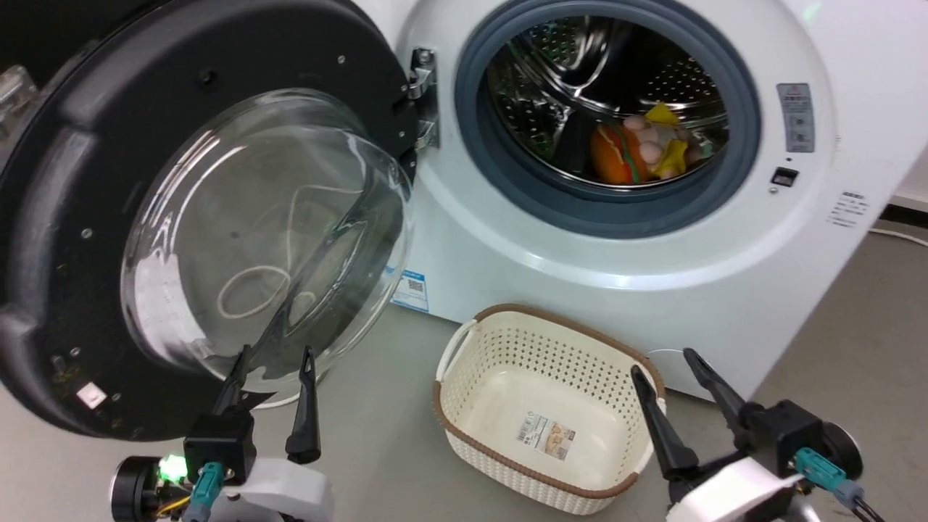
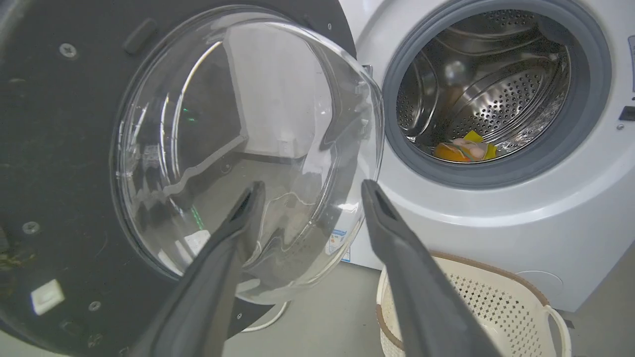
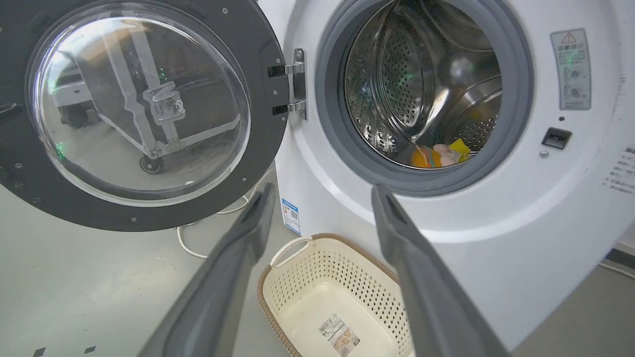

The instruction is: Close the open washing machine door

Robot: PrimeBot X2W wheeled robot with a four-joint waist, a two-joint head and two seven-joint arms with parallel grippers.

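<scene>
Fingers of the left tool point(image 1: 276, 351) stand spread with nothing between them, their tips at the lower edge of the bulging glass of the washing machine door point(image 1: 72, 217); whether they touch it cannot be told. The door hangs swung wide open just ahead of this tool, hinged to the washing machine point(image 1: 580, 275) ahead and to its right. The right tool point(image 1: 663, 361) is likewise spread and empty, by the right rim of a cream basket point(image 1: 493, 348) on the floor point(image 1: 377, 406), the machine's white front just beyond.
</scene>
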